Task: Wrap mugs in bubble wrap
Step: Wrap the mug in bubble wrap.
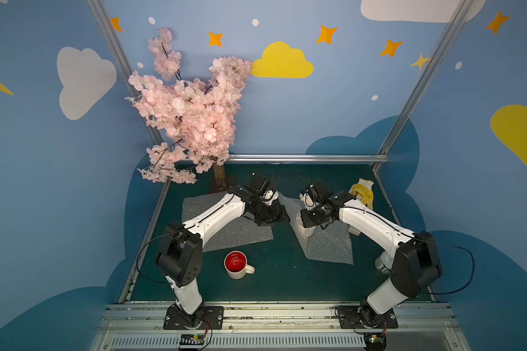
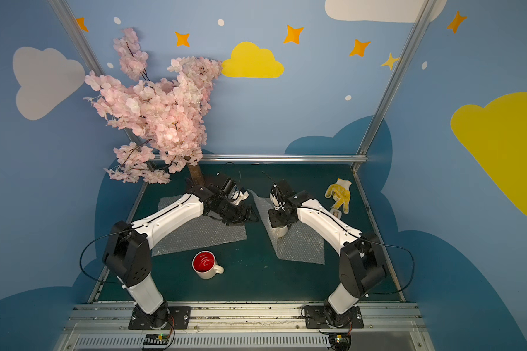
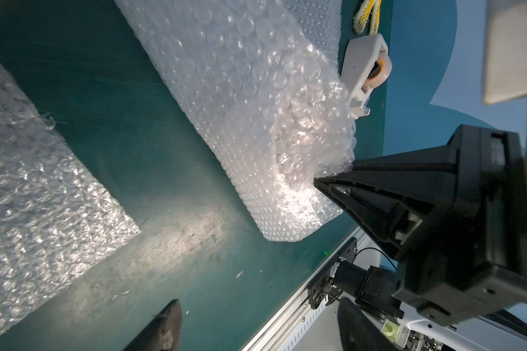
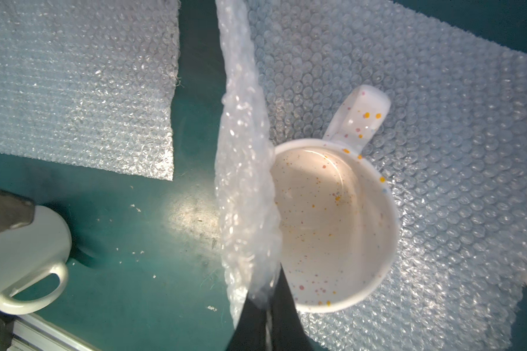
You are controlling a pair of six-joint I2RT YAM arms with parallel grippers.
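Right wrist view: the right gripper (image 4: 266,307) has its jaws pinched together on the raised edge of the right bubble wrap sheet (image 4: 438,152), lifting a fold of film (image 4: 244,170) that stands against the rim of the speckled cream mug (image 4: 332,225). This mug sits upright on the same sheet, handle pointing away from the fold, directly beside the gripper. Left bubble wrap sheet (image 4: 79,82) lies flat on the green table (image 4: 128,237), apart from the first, with a strip of bare table between them. Left wrist view: the left gripper (image 3: 256,328) stands wide, holding nothing, hovering over bare table between the two sheets, with the lifted fold ahead of it. Both top views: the red-lined mug (image 1: 237,264) (image 2: 206,264) stands upright on bare table near the front edge of the left sheet, handle to the right, well apart from both grippers. A yellow-and-white glove (image 2: 339,191) lies at the far right of the table; a pink blossom tree (image 1: 189,112) stands at the far left corner.
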